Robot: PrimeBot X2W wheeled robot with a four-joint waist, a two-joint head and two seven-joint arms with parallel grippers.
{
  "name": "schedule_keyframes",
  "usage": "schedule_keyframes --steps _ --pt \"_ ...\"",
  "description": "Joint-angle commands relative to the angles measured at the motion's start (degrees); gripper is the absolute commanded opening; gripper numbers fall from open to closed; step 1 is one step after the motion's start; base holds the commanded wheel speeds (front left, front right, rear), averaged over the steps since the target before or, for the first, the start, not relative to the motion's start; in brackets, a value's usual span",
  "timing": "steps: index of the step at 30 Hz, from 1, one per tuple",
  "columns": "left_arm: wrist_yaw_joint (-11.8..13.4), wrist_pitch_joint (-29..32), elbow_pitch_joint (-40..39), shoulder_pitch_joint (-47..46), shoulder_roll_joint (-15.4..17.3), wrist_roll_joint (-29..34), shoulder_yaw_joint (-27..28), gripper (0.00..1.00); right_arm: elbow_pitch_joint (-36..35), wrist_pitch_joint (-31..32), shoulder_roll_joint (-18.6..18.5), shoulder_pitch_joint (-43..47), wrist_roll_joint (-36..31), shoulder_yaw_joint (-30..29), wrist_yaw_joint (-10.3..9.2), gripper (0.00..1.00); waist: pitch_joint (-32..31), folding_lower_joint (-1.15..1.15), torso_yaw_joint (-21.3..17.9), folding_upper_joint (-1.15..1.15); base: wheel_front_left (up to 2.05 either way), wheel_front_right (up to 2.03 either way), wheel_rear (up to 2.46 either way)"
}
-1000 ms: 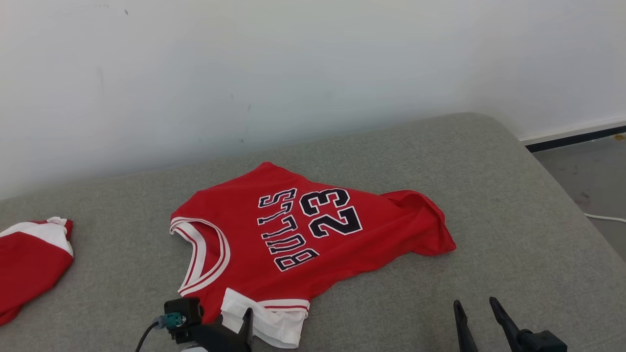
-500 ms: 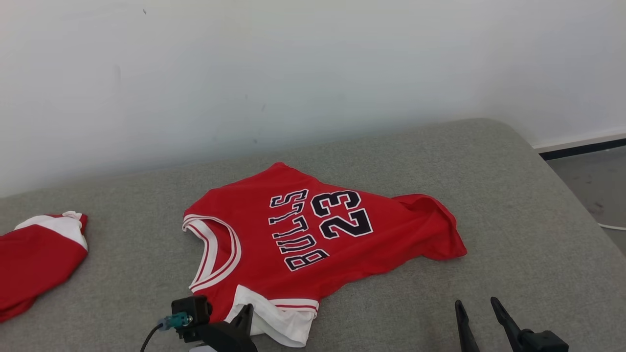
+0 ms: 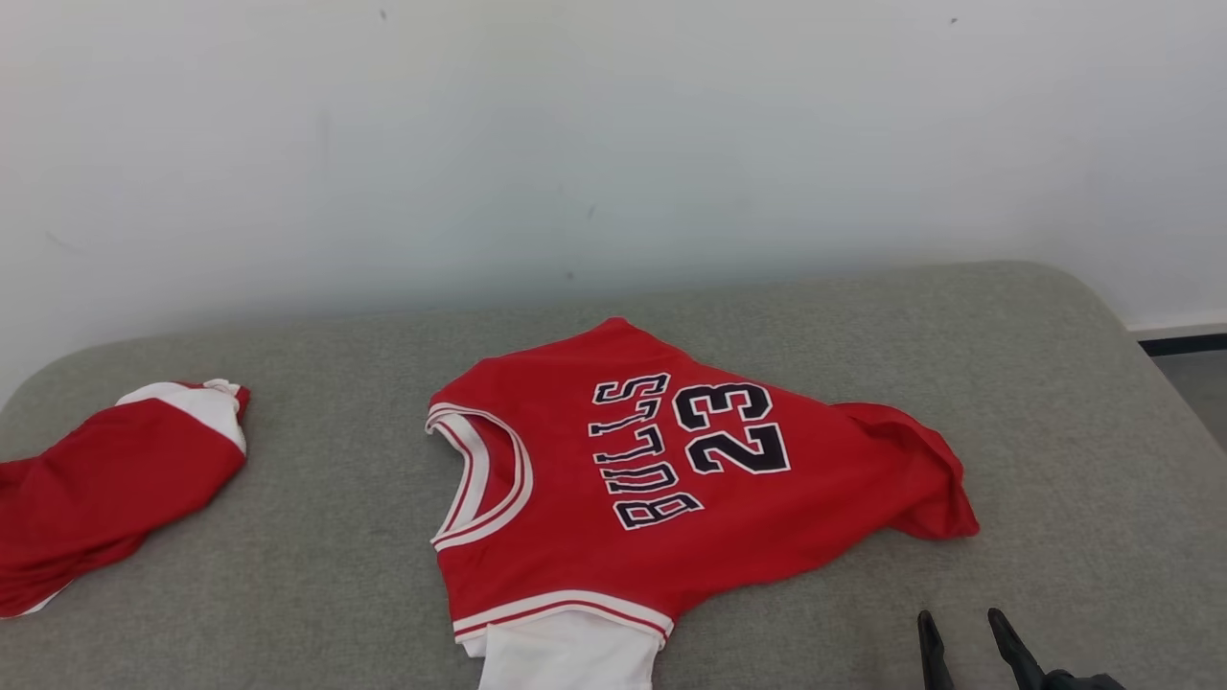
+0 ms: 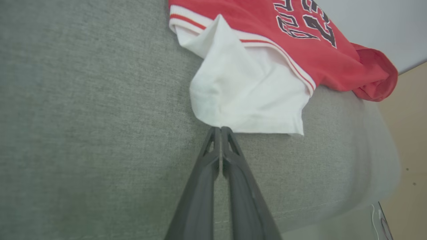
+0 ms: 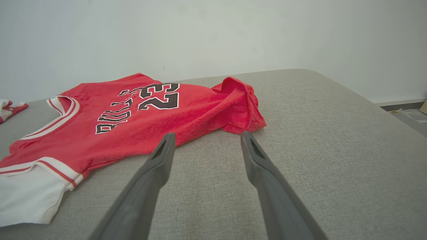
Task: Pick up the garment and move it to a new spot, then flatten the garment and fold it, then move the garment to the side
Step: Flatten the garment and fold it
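Note:
The garment is a red "BULLS 23" jersey with white sleeves, lying spread on the grey cushion, neckline to the left. Its near white sleeve runs off the bottom of the head view. In the left wrist view my left gripper is shut, its tips pinching the hem of that white sleeve. My right gripper stands open at the lower right, over bare cushion. In the right wrist view its fingers point at the crumpled bottom hem of the jersey, a little short of it.
A second red and white garment lies bunched at the cushion's left end. A white wall runs behind. The cushion's right edge drops to the floor. Bare cushion stretches to the right of the jersey.
The head camera has turned, shifting the scene rightward. My left gripper closed on the white sleeve and dropped out of the head view. The sleeve now lies drawn out towards the near edge.

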Motion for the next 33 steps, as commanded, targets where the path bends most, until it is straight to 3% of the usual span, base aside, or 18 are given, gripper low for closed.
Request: schedule_keyframes --steps 1,8,12,16,20,32,33 --pt "0.5 0.2 -0.7 0.6 0.8 0.7 0.1 1.0 -0.1 -0.1 0.0 0.3 0.2 0.0 -0.15 1.0 0.1 0.0 1.9 0.0 0.0 0.0 0.0" --pt "10.0 3.7 -13.0 3.3 6.5 2.2 2.2 1.0 0.3 -0.4 0.0 -0.5 0.3 0.1 -0.15 1.0 -0.2 0.0 3.6 0.0 0.0 0.0 0.0" --pt "12.9 6.0 -19.0 0.3 8.8 2.9 3.6 1.0 0.5 -0.4 0.0 -0.2 0.3 0.2 -0.15 1.0 -0.2 0.0 3.6 0.0 0.0 0.0 0.0" --pt "13.0 10.9 -16.8 -5.2 8.6 3.6 2.2 1.0 0.6 0.0 0.0 -0.8 0.0 1.1 -0.15 1.0 0.0 0.0 2.2 0.0 0.0 0.0 0.0" --pt "12.2 14.9 -9.4 -10.6 7.7 4.6 -0.1 1.0 0.1 0.5 0.0 -1.5 -0.6 2.0 -0.15 1.0 0.5 0.0 -0.2 0.0 0.0 0.0 0.0" --pt "10.9 17.3 9.4 -18.5 4.8 2.8 0.1 1.0 -1.3 1.5 0.0 -2.2 -2.0 2.2 -0.15 1.0 3.1 0.0 -7.0 0.0 0.0 0.0 0.0" --pt "10.4 17.2 10.4 -19.0 4.7 2.5 0.3 0.93 -1.4 1.6 0.0 -2.2 -2.1 2.3 -0.15 1.0 3.3 0.0 -7.3 0.0 0.0 0.0 0.0"
